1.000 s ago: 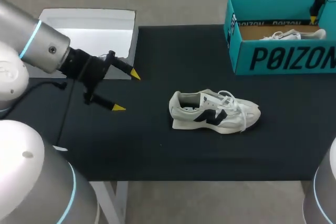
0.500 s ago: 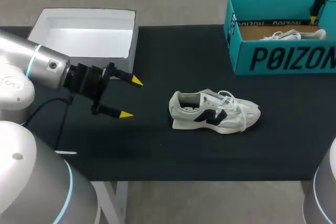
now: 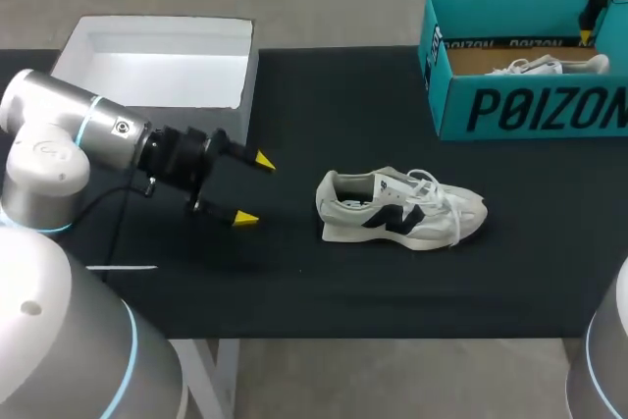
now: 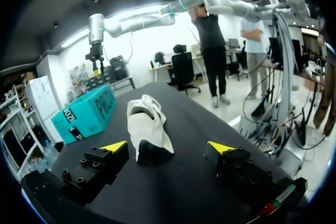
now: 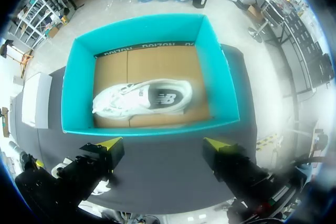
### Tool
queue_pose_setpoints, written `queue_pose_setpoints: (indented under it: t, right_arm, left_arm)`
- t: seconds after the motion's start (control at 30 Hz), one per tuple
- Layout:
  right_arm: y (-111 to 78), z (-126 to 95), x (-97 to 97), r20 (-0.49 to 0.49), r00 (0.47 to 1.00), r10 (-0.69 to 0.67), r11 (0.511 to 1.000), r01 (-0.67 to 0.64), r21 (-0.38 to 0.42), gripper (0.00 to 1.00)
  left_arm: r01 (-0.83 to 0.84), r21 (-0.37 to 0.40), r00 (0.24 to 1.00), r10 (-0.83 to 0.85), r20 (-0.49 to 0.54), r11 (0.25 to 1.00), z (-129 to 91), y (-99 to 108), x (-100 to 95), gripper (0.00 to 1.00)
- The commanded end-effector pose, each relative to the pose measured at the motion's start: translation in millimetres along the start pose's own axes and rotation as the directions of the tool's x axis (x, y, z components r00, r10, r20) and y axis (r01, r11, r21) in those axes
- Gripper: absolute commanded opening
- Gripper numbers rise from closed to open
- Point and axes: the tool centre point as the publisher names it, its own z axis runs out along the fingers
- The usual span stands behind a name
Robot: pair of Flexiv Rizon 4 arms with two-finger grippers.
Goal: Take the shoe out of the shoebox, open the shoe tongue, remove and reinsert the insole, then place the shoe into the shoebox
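A white sneaker (image 3: pixel 400 208) with a dark side logo lies on its sole at the middle of the black table, toe pointing right. My left gripper (image 3: pixel 253 189) stands open a short way left of its heel. In the left wrist view the sneaker (image 4: pixel 149 129) sits heel-first ahead of the left gripper (image 4: pixel 167 146), apart from both fingers. The teal shoebox (image 3: pixel 530 110) stands at the back right and holds a second white shoe (image 3: pixel 545 66). My right gripper (image 5: pixel 163 144) hangs open high above the shoebox (image 5: pixel 223 87), looking down on that shoe (image 5: pixel 142 98).
A white open box lid (image 3: pixel 157 61) rests at the back left of the table, just behind my left arm. Black tabletop (image 3: pixel 343 282) runs in front of the sneaker to the near edge. My right arm (image 4: pixel 157 17) reaches over the teal box (image 4: pixel 89 114).
My left gripper has moved right and nearer the table's front, closing in on the sneaker's heel. It has stayed open. The sneaker and the right arm have not moved.
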Motion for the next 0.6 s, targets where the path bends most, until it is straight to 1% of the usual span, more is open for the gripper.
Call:
queue_pose_setpoints:
  t: [0.03, 0.27, 0.6]
  right_arm:
    - [0.6, 0.3, 0.1, 0.001, 1.0, 0.0, 1.0, 0.0, 0.001, 1.0]
    - [0.6, 0.3, 0.1, 0.001, 1.0, 0.0, 1.0, 0.0, 0.001, 1.0]
    - [0.6, 0.3, 0.1, 0.001, 1.0, 0.0, 1.0, 0.0, 0.001, 1.0]
  left_arm:
    - [0.017, 0.008, 1.0, -0.017, 0.01, 1.0, 7.0, 12.2, -2.1, 1.0]
    - [0.052, 0.01, 0.998, -0.052, 0.027, 0.999, 14.2, 27.4, -6.9, 1.0]
    - [0.079, 0.034, 0.997, -0.08, 0.021, 0.996, 44.5, 41.7, -15.5, 1.0]
